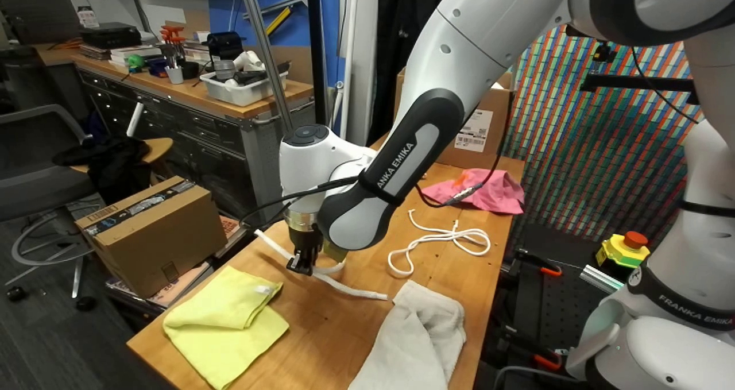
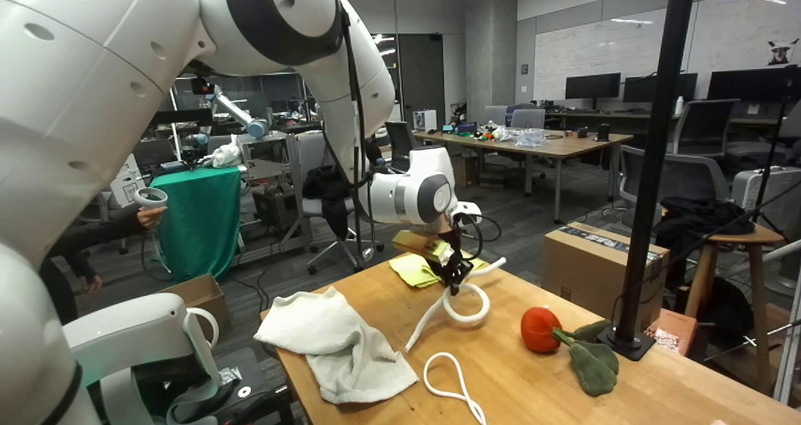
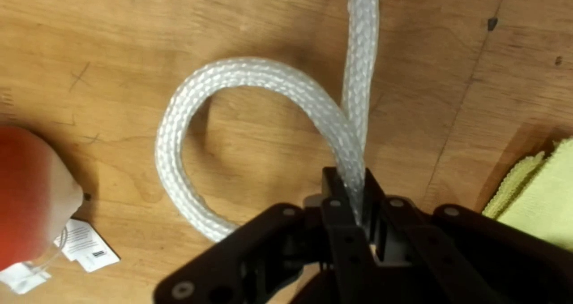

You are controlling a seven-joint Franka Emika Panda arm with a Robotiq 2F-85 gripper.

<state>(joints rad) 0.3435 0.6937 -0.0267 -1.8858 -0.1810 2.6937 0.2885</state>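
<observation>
My gripper [image 3: 353, 188] is shut on a thick white braided rope [image 3: 244, 71], pinched between the fingertips in the wrist view. From the jaws the rope curls left in a round loop and passes under the gripper, where part is hidden. Another length runs straight up that view beneath the loop's crossing. In both exterior views the gripper [image 1: 302, 263] [image 2: 457, 282] points down, low over the wooden table. One rope end [image 1: 367, 294] stretches toward the grey-white cloth [image 1: 416, 344]; the opposite end [image 2: 497, 266] sticks out on the far side of the gripper.
A folded yellow cloth [image 1: 224, 327] lies near the gripper. A second white rope [image 1: 439, 238] lies loosely coiled, with a pink cloth [image 1: 479, 189] beyond it. A red plush vegetable [image 2: 541, 330] with green leaves [image 2: 593, 365] sits by a black post [image 2: 651, 162]. Large cardboard box [image 2: 604, 262] beside the table.
</observation>
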